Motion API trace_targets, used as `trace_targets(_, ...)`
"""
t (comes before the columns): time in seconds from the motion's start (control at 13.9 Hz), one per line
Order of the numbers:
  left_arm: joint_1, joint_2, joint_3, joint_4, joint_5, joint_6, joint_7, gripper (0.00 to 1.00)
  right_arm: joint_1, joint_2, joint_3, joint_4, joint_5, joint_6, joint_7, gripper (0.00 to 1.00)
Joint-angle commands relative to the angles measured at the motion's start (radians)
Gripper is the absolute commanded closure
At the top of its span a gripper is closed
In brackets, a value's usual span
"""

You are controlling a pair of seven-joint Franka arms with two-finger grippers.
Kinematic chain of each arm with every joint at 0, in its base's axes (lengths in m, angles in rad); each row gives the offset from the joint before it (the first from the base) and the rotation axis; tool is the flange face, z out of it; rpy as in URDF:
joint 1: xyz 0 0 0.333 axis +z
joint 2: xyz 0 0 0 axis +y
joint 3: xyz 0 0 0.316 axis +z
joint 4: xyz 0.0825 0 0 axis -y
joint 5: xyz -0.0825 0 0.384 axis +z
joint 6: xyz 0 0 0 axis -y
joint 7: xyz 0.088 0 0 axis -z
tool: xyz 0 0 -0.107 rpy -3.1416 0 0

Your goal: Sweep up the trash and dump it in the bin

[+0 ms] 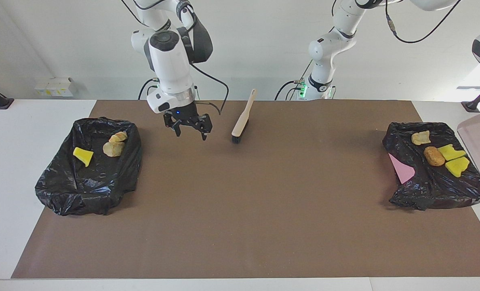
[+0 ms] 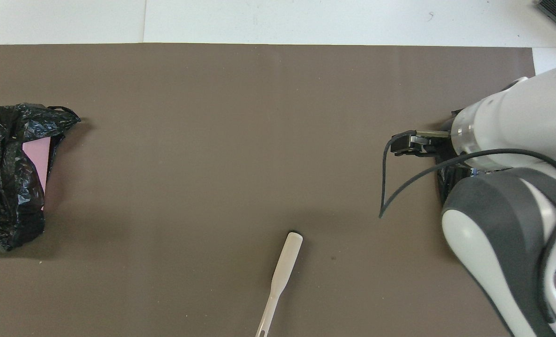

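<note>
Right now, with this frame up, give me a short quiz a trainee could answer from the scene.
1. True or false: the right pincer is gripping the brush.
2. Which holds more scraps? A) the bin at the right arm's end; B) the bin at the left arm's end; C) both hold the same.
3. How many yellow scraps lie in the two bins altogether?

Key
1. False: it hangs open over the mat, apart from the brush, which rests on the mat.
2. B: four against three.
3. Three: one at the right arm's end, two at the left arm's end.
</note>
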Motion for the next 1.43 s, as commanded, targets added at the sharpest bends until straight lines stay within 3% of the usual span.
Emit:
trace_targets(0.0,-0.041,-0.01,0.007,0.007,0.025,-0.051,-0.024,1.0,-0.029,0.024,0.011,0.139,-0.04,-0.168,-0.065,0.0)
trace_targets(0.14,-0.044,-0.016,0.004,-0.003,-0.026,-0.074,-0.024,1.0,-0.037,0.024,0.01,0.188,-0.06,-0.223,-0.12,0.0)
trace_targets(0.43,-0.032,-0.016,0.006,-0.008,-0.302,-0.122,-0.019,1.0,-0.043,0.012,0.007,0.196,-0.066,-0.226,-0.17,0.0)
trace_targets(0.79,-0.065,-0.053,0.006,-0.067,-0.489,-0.209,-0.057,1.0,-0.045,0.002,-0.004,0.196,-0.055,-0.223,-0.168,0.0)
trace_targets(1.0,-0.127,-0.111,0.006,-0.152,-0.534,-0.278,-0.206,1.0,-0.035,-0.004,-0.012,0.197,-0.063,-0.229,-0.17,0.0)
trace_targets(1.08,-0.145,-0.133,0.004,-0.184,-0.552,-0.295,-0.269,1.0,-0.022,-0.024,-0.027,0.197,-0.062,-0.24,-0.17,0.0)
trace_targets(1.36,-0.232,-0.185,0.004,-0.288,-0.656,-0.338,-0.48,1.0,0.161,-0.073,-0.226,0.194,-0.052,-0.269,-0.171,0.0)
